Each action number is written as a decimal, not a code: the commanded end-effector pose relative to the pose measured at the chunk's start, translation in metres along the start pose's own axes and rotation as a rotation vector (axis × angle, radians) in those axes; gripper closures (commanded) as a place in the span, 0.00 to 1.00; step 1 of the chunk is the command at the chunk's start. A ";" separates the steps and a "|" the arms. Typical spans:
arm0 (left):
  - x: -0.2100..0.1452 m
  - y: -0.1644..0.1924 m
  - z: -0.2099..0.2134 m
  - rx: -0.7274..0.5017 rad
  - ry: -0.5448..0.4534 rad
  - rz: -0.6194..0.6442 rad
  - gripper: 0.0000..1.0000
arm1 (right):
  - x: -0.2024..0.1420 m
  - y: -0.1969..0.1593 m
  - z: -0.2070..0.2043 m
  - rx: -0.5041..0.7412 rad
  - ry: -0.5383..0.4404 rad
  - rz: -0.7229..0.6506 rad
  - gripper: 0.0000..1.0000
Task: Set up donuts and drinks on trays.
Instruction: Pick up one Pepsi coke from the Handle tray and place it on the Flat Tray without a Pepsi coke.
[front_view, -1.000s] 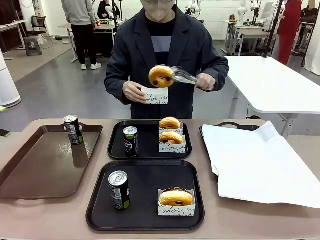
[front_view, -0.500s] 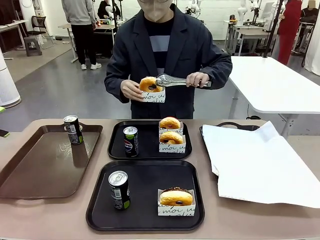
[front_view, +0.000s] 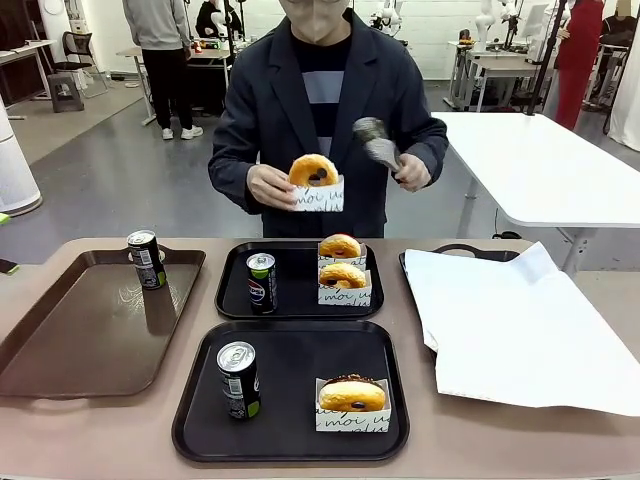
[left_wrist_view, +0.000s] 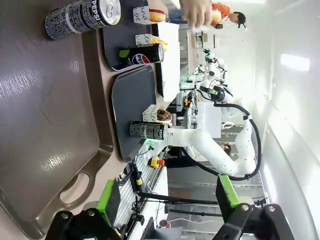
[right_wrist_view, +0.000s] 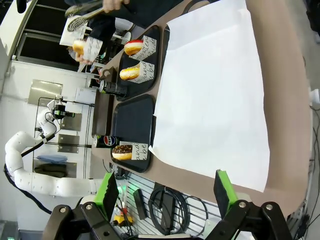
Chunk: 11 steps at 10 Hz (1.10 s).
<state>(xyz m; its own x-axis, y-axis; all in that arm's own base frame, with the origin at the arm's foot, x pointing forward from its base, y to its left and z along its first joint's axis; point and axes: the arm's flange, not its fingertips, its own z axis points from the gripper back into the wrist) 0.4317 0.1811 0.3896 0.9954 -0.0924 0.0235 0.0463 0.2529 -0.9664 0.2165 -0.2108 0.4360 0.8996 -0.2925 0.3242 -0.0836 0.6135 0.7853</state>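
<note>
near tray: black square plastic tray with raised rim (front_view: 290, 440), nearest the robot, carries one slim dark can (front_view: 239, 380) upright at its left and one chocolate-iced donut in a white script-printed sleeve (front_view: 352, 402) at its right; likely short a donut against the far one.
far tray: matching black tray (front_view: 298, 308) just behind it has an upright Pepsi can (front_view: 261, 282) and two sleeved golden donuts (front_view: 342, 270) one behind the other.
spare can: third dark can (front_view: 146, 259) stands on the long brown tray (front_view: 60, 350) at left, not on a black tray.
person: one hand (front_view: 268, 186) holds a sleeved glazed donut (front_view: 316, 181) chest-high, sleeve keeps fingers off it; other hand (front_view: 411, 169) lifts metal tongs (front_view: 374, 142) clear.
paper: white sheet (front_view: 520, 330) covers the right-hand tray on the brown tabletop (front_view: 100, 430).
left pincer (left_wrist_view: 167, 202): jaws spread wide, empty, hanging back over the brown tray's handle end.
right pincer (right_wrist_view: 167, 195): jaws wide apart, empty, parked off the tabletop edge by the paper.
judgement: both arms seem to be waiting on the person.
</note>
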 end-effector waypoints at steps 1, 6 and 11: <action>-0.002 -0.003 0.001 -0.006 0.002 -0.022 0.00 | 0.004 -0.001 -0.003 0.034 -0.025 0.019 0.00; -0.002 -0.003 0.001 -0.006 0.002 -0.022 0.00 | 0.004 -0.001 -0.003 0.034 -0.025 0.019 0.00; -0.002 -0.003 0.001 -0.006 0.002 -0.022 0.00 | 0.004 -0.001 -0.003 0.034 -0.025 0.019 0.00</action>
<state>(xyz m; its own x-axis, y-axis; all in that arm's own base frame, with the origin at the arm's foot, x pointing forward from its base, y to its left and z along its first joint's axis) 0.4317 0.1811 0.3896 0.9954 -0.0925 0.0236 0.0464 0.2529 -0.9664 0.2165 -0.2108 0.4360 0.8996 -0.2924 0.3243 -0.0837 0.6135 0.7852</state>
